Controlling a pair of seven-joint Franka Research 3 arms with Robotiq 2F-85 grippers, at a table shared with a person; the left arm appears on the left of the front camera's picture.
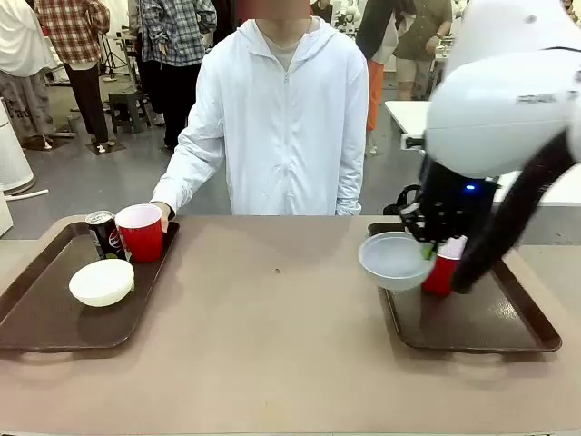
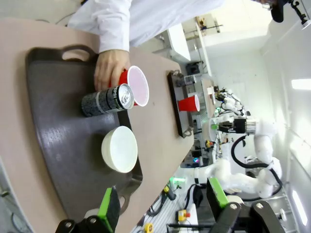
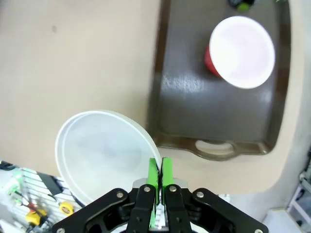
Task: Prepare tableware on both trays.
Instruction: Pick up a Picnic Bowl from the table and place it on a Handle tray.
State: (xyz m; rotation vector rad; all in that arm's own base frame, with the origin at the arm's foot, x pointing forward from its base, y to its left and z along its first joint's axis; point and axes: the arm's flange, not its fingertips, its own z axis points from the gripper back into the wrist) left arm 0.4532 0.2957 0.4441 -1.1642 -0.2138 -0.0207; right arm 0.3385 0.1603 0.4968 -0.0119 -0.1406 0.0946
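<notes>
On the left tray (image 1: pixel 54 318) stand a dark can (image 1: pixel 104 234), a white bowl (image 1: pixel 102 282) and a red cup (image 1: pixel 141 232) that the person's hand (image 1: pixel 163 213) holds. My left gripper (image 2: pixel 163 201) hangs open off to the side of this tray (image 2: pixel 53 111), with the can (image 2: pixel 107 100), cup (image 2: pixel 136 86) and bowl (image 2: pixel 120 149) beyond its fingers. My right gripper (image 1: pixel 427 247) is shut on the rim of a second white bowl (image 1: pixel 392 260), held in the air over the left edge of the right tray (image 1: pixel 472 327). A red cup (image 1: pixel 442 272) stands there. The right wrist view shows the gripper (image 3: pixel 158 167), bowl (image 3: pixel 102 155), tray (image 3: pixel 204 107) and cup (image 3: pixel 240 51).
The person stands at the far side of the table, facing me. Bare tan tabletop (image 1: pixel 272 309) lies between the two trays. My right arm's white body (image 1: pixel 508 109) looms over the right tray.
</notes>
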